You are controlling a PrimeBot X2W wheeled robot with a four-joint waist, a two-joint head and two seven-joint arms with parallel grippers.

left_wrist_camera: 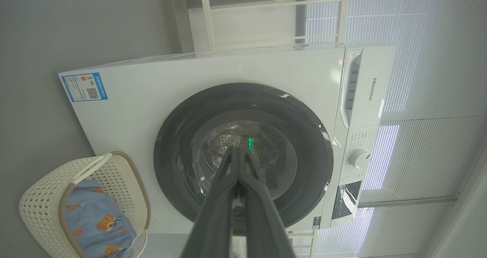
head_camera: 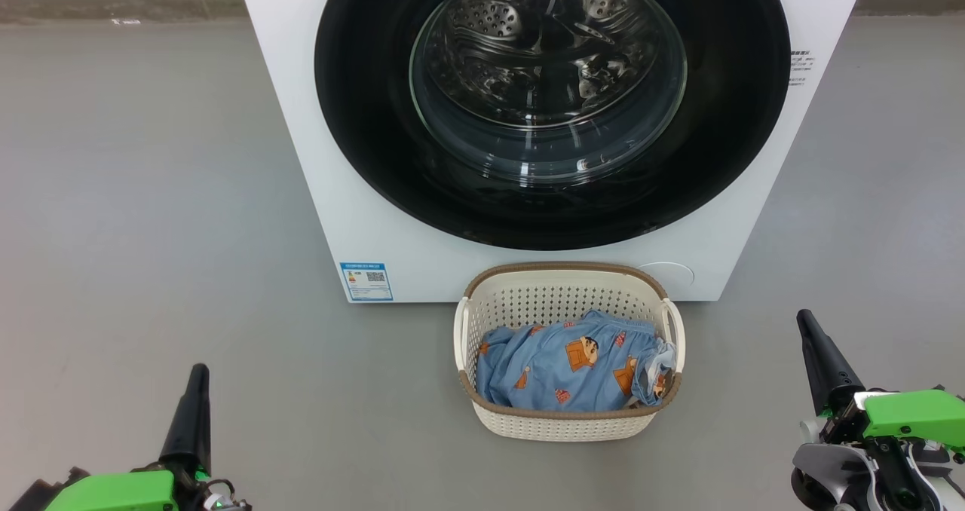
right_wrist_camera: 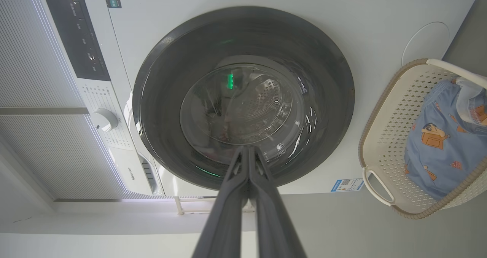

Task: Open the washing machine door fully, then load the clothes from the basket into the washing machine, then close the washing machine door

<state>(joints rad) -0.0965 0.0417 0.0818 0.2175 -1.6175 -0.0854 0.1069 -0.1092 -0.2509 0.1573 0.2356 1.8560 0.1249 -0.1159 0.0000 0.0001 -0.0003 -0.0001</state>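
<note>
The basket (head_camera: 569, 423) stands on the grey floor (head_camera: 151, 194) just in front of the washing machine (head_camera: 301, 119), below the middle of its front. Whether its back rim touches the white panel cannot be told. In it lie the clothes (head_camera: 562, 368), a bunched heap of light blue fabric with orange-brown cartoon figures and a bit of white trim at the right end, all under the brown rim. How many pieces make up the heap is hard to make out, and it hides the basket's bottom.

The washing machine door (head_camera: 362, 119) sits shut, flat against the front. Through its glass the perforated steel drum (head_camera: 520, 36) shows, but reflections blur what is inside. The head view cuts off the top of the machine. The wrist views give the dial (left_wrist_camera: 358, 158) and a dark display (right_wrist_camera: 76, 37). A blue label (head_camera: 366, 280) sits low on the front, left of the basket. A round flap (head_camera: 673, 273) low on the other side is partly covered by the basket's rim.

The left jaws are closed, fingers (left_wrist_camera: 218, 212) pressed together at the tips and holding nothing, low at the left and well apart from the basket. The right jaws are likewise closed on nothing, fingers (right_wrist_camera: 228, 216) meeting at the tips, low at the right
</note>
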